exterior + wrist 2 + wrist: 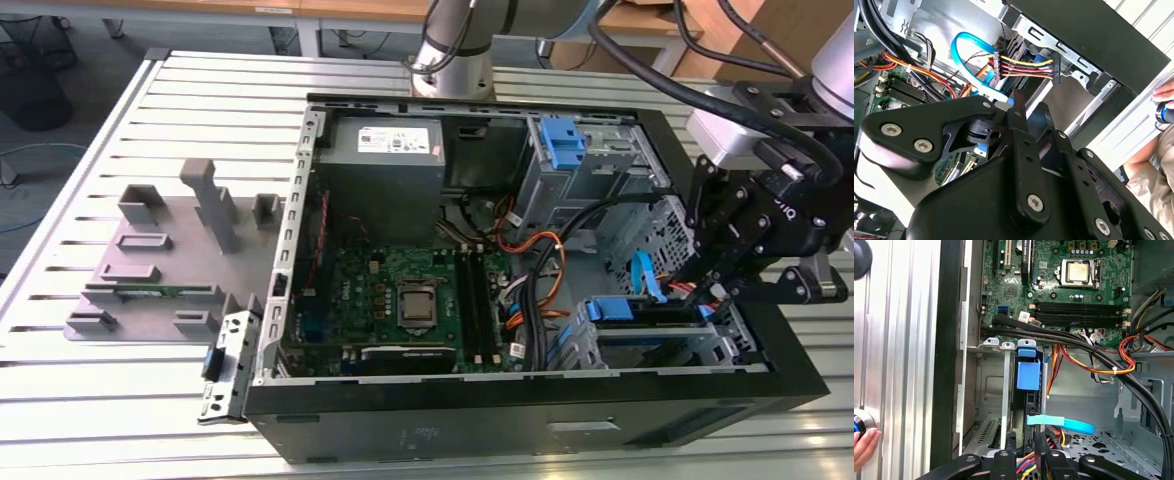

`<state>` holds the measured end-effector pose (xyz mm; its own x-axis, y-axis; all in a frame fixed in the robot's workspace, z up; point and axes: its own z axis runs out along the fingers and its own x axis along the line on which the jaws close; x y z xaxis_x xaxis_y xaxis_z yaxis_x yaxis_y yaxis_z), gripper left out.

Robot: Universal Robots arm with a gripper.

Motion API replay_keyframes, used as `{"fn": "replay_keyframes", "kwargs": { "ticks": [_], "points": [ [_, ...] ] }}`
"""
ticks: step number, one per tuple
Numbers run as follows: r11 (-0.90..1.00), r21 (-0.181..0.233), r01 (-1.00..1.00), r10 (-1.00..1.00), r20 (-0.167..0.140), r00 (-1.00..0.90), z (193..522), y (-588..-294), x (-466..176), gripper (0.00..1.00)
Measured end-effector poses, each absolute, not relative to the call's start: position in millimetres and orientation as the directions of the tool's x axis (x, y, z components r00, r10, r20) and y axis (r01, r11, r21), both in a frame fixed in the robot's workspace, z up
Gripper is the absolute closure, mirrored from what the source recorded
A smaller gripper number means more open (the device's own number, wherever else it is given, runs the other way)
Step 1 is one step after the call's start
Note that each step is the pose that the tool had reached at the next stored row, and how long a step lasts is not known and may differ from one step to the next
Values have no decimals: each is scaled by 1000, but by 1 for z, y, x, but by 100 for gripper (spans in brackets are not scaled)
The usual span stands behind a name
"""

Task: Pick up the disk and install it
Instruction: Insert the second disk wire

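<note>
Hanging at about 4 o'clock in the exterior view, the black multi-link robot gripper (727, 288) is poising over the drive cage of the open black computer case (534, 412); whether it is clenched or released I cannot tell. The silver hard drive in its blue plastic carrier frame (617, 309) is already sitting in that cage, toward 8 o'clock from the gripper and just beside it. In the first wrist view the disk (1029, 390) is standing on edge directly ahead of the gripper (1029, 460), its long axis seemingly running into the bay. A flat blue data cable (1061, 423) is crossing between them, hiding the drive's connector end, and the label is not showing.
</note>
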<state>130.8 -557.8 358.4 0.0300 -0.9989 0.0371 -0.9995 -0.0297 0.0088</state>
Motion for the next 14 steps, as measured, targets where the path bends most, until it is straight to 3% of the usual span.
{"fn": "replay_keyframes", "kwargs": {
  "ticks": [14],
  "points": [
    [-30, 9, -1000, -999, 37, 30, 360, -560, 135, 71]
  ]
}}
